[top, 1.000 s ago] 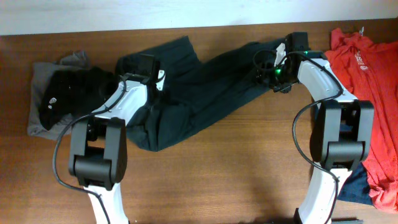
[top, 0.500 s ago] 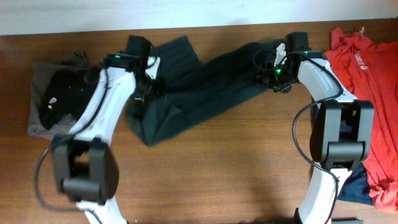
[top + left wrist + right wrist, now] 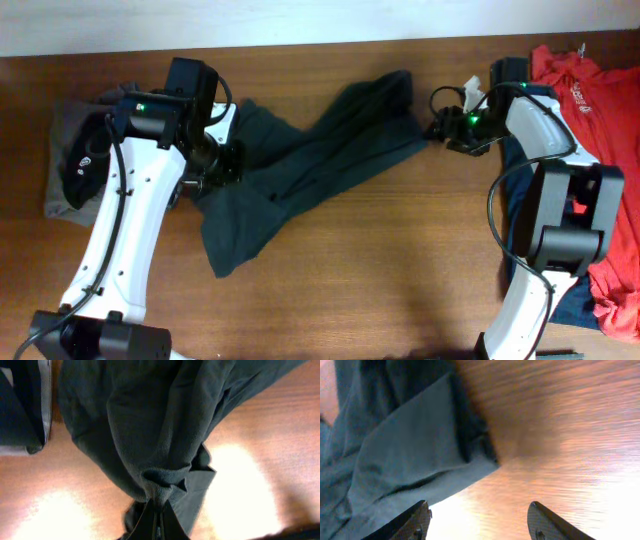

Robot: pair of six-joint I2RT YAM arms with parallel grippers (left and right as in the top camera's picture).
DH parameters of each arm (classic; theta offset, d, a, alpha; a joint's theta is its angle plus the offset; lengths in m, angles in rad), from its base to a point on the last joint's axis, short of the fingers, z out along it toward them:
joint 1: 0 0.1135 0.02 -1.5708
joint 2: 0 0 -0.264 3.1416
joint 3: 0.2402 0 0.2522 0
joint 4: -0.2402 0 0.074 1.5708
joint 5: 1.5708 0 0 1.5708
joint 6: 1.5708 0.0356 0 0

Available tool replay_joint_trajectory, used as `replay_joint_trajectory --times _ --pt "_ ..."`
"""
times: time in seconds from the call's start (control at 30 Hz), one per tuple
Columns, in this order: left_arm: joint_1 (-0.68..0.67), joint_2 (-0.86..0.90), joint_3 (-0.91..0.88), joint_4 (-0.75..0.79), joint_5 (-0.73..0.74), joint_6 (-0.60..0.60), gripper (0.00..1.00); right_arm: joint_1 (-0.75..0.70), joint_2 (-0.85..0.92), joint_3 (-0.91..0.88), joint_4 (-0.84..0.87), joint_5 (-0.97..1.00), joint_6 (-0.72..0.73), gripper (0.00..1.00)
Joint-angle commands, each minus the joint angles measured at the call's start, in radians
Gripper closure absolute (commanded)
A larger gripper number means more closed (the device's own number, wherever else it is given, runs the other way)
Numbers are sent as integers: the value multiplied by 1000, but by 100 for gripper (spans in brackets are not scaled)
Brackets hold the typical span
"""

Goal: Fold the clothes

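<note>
The dark green-black garment (image 3: 310,160) of the clothes lies crumpled in a diagonal band across the table's middle. My left gripper (image 3: 212,172) is raised over its left part, shut on a bunched fold of this cloth (image 3: 160,485), which hangs from the jaw tips (image 3: 159,506). My right gripper (image 3: 438,126) is open just off the garment's right end. Bare wood shows between its fingertips (image 3: 422,510), and the cloth's edge (image 3: 405,445) lies to the left of them (image 3: 479,512).
A grey and black pile of clothes (image 3: 80,165) lies at the far left. A red garment (image 3: 600,130) is spread along the right edge, with navy cloth (image 3: 565,300) beneath it. The wooden table (image 3: 380,270) ends at a white wall behind.
My left gripper shut on the dark garment and rose, dragging it leftward. My right gripper shifted right, from over the garment's end to beside it, jaws narrowing slightly.
</note>
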Motion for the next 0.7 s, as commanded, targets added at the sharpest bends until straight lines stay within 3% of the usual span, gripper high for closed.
replay_joint_trajectory --times 0.0,0.17,0.3,0.37,0.43,0.57,0.67 --pt "-3 -19 3 31 -7 -6 99 64 -17 -6 30 -19 -34 33" --pt "-3 -19 3 39 -7 -5 98 138 -5 -31 212 175 -34 33" --pt "-3 -19 3 31 -7 -5 92 170 31 -31 272 269 -34 34" --pt "-3 -19 3 32 -8 -5 90 172 47 -31 257 222 -34 67" --pt "-3 -19 3 32 -23 -5 89 156 13 -28 213 221 -34 94" --pt "-3 -19 3 34 -22 -5 91 88 -142 -27 131 217 -34 96" --pt "-3 -16 -2 26 -20 -6 72 43 -249 -27 61 218 -33 96"
